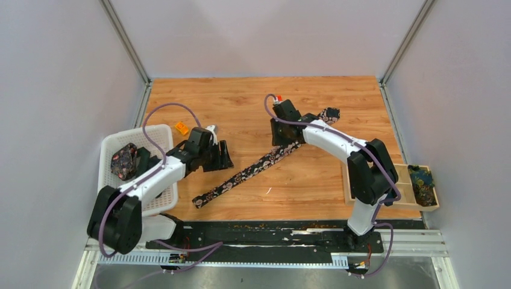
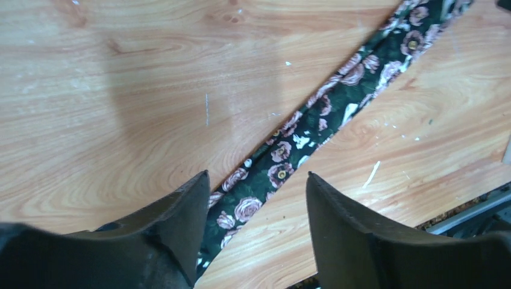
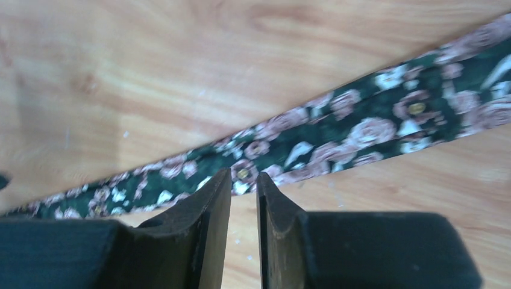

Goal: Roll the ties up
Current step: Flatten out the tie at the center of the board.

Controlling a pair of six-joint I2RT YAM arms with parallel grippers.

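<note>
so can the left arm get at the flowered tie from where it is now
Probably yes. The left gripper is open and sits right over the flowered tie, which lies flat on the table with nothing between them. The right gripper is farther up the strip, out of its way.

Wooden table (image 1: 241,102) bearing a black floral tie (image 1: 253,171), white basket (image 1: 114,141), small orange block (image 1: 181,127), wooden tray (image 1: 391,205).

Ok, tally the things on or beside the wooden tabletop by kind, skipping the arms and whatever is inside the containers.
Long black flower-patterned fabric ties, laid flat: 1
Small orange plastic blocks: 1
Containers: 2 (white plastic basket, wooden tray)
Total: 4
</note>
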